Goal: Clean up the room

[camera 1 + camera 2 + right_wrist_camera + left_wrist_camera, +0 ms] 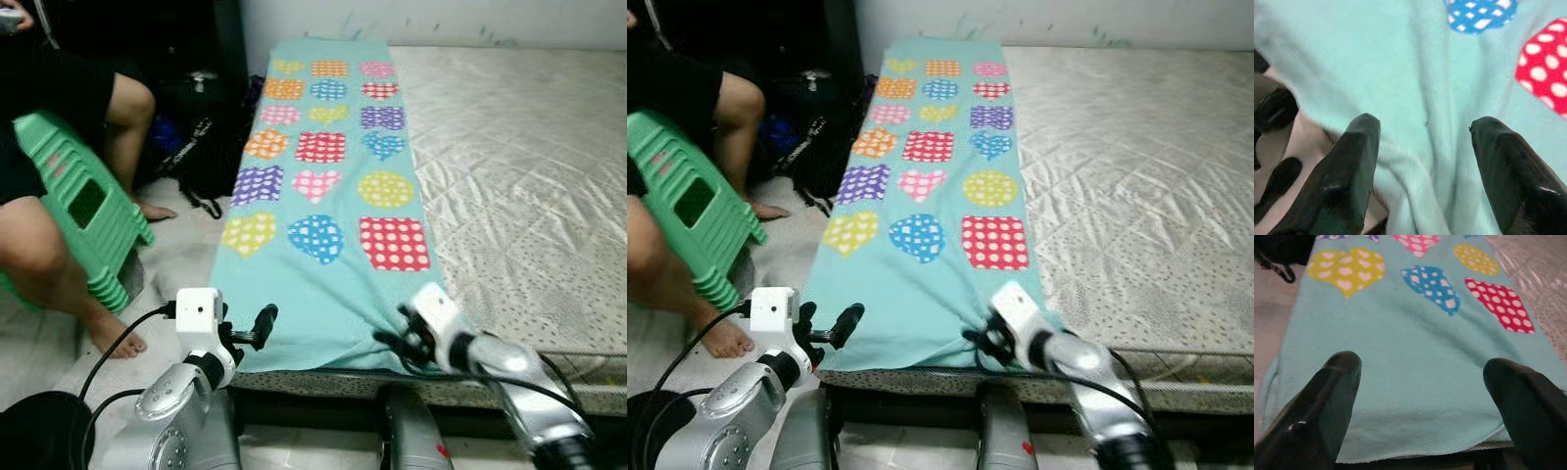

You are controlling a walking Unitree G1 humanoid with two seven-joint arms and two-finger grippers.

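Blanket [328, 186] edge bunched, seemingly between right gripper [1422, 171] fingers.

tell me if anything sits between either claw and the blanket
Nothing visible does. The left claw hangs open at the near left corner of the blanket, and the right claw is open at its bunched near edge, fingers right over the cloth.

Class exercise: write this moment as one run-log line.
left pincer: open, at blanket near edge | right pincer: open over bunched blanket corner | person with green stool left
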